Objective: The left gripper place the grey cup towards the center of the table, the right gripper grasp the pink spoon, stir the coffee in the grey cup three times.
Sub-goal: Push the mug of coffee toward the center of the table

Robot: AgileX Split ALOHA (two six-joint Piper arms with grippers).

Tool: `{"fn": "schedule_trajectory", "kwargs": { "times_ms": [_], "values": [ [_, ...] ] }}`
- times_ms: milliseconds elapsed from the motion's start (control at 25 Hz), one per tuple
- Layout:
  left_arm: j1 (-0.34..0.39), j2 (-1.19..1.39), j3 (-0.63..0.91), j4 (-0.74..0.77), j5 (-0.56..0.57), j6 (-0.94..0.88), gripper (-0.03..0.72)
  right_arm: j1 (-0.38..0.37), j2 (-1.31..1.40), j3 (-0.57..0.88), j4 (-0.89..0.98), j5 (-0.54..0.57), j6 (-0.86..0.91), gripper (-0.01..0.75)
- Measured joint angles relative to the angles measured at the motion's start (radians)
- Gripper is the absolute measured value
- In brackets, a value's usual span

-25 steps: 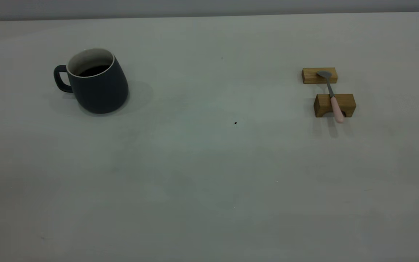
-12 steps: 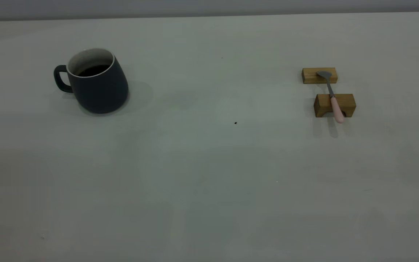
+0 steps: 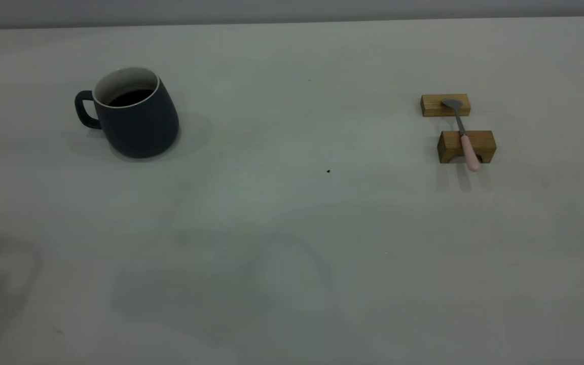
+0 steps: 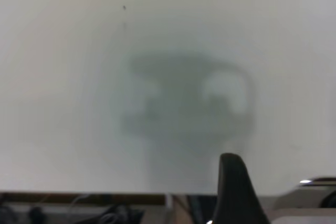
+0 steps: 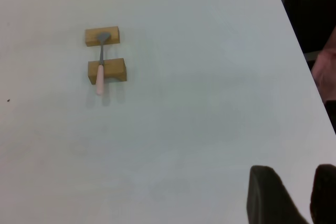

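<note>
The grey cup [image 3: 137,126] stands upright at the table's [image 3: 292,228] far left, handle pointing left, with dark coffee [image 3: 130,97] inside. The pink spoon [image 3: 469,149] lies across two tan wooden blocks at the right, bowl on the far block, pink handle jutting over the near one; in the right wrist view the pink spoon [image 5: 100,80] is far from my right gripper [image 5: 296,174], which is open over bare table with nothing in it. My left gripper [image 4: 233,190] shows only as a dark part above bare table. Neither arm appears in the exterior view.
The far wooden block [image 3: 445,105] and the notched near block [image 3: 467,146] hold the spoon. A tiny dark speck [image 3: 328,171] marks the middle. The table's side edge [image 5: 302,51] runs close to my right gripper, with something pinkish [image 5: 326,69] beyond it.
Soft shadows have spread over the table's front left and front centre. The cup, the spoon and the blocks have not moved.
</note>
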Motion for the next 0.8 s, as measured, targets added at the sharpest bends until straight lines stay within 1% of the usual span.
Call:
{"fn": "schedule_trajectory", "kwargs": {
  "times_ms": [160,240,320,560,680,800],
  "values": [
    [0.000,0.302,-0.181,0.033,-0.034,0.070,0.528,0.000,0.000,0.000,0.000,0.000,0.000,0.241],
    [0.000,0.441,-0.270,0.031,-0.046,0.147,0.528,0.000,0.000,0.000,0.000,0.000,0.000,0.241],
    [0.000,0.556,-0.359,0.007,-0.049,0.262,0.528,0.000,0.000,0.000,0.000,0.000,0.000,0.241],
    [0.000,0.857,-0.625,-0.104,-0.030,0.777,0.528,0.000,0.000,0.000,0.000,0.000,0.000,0.241],
    [0.000,0.969,-0.739,-0.129,-0.030,0.983,0.528,0.000,0.000,0.000,0.000,0.000,0.000,0.241],
    [0.000,1.055,-0.828,-0.199,-0.031,1.193,0.528,0.000,0.000,0.000,0.000,0.000,0.000,0.241]
  ]
}}
